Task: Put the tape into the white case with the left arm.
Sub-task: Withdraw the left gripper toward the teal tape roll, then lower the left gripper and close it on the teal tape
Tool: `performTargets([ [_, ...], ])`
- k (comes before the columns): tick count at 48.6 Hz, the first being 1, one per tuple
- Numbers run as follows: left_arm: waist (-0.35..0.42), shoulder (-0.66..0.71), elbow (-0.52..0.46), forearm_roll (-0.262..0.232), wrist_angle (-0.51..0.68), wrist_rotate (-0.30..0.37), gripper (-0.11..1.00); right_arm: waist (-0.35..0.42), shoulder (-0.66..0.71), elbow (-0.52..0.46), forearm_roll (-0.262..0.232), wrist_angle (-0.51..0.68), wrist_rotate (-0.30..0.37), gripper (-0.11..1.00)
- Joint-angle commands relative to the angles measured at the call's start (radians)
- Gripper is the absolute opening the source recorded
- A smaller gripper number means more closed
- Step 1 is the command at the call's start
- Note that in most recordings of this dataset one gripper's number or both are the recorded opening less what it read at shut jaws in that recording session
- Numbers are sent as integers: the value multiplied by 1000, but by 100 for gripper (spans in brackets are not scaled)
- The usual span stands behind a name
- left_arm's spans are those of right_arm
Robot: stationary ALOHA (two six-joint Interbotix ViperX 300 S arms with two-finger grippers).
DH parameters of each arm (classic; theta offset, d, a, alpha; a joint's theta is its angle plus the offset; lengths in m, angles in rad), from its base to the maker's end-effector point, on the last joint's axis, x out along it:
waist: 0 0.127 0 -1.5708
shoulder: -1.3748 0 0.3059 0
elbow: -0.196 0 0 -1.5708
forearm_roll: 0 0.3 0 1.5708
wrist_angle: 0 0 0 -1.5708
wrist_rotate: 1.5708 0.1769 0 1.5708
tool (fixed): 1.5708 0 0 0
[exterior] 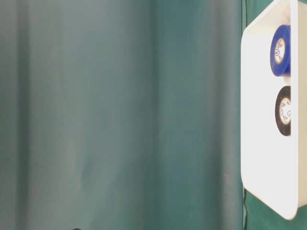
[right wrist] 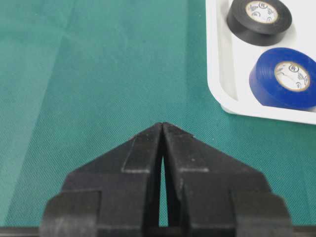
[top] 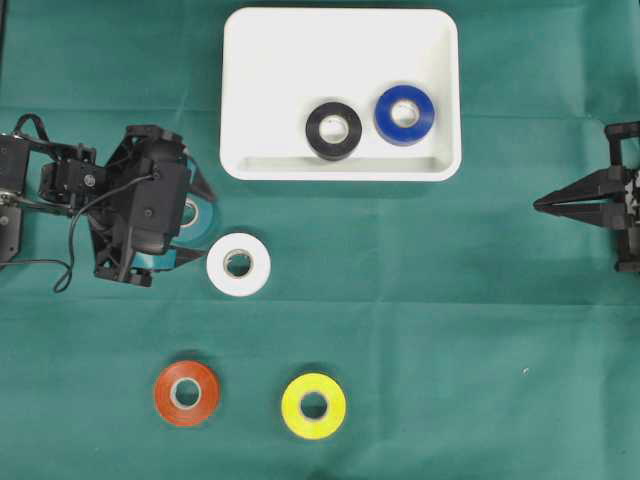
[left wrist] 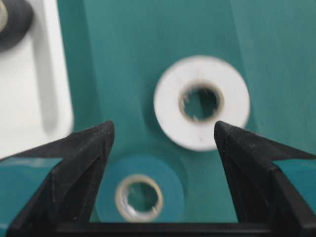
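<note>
The white case lies at the top middle and holds a black tape roll and a blue one. A teal tape roll lies flat on the green cloth at the left, and my left gripper hovers over it, open. In the left wrist view the teal roll sits low between the spread fingers, nearer the left one, untouched by my left gripper. A white tape roll lies just beyond the fingertips. My right gripper is shut and empty at the right edge.
On the cloth also lie a white tape roll, an orange-red roll and a yellow roll. The case corner is beyond my left gripper. The case also shows in the table-level view.
</note>
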Motion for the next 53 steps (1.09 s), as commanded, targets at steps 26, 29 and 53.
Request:
performTargets([
  [26,-29,0,-2,-3,121,-78,81,0,5,-12,-2,-3,2,-9],
  [29,-29,9,5,-3,114,-78,81,0,5,-12,0,-5,2,-9],
  [53,-25,166,63,-2,-75,-78,81,0,5,-15,0,-3,2,-9],
])
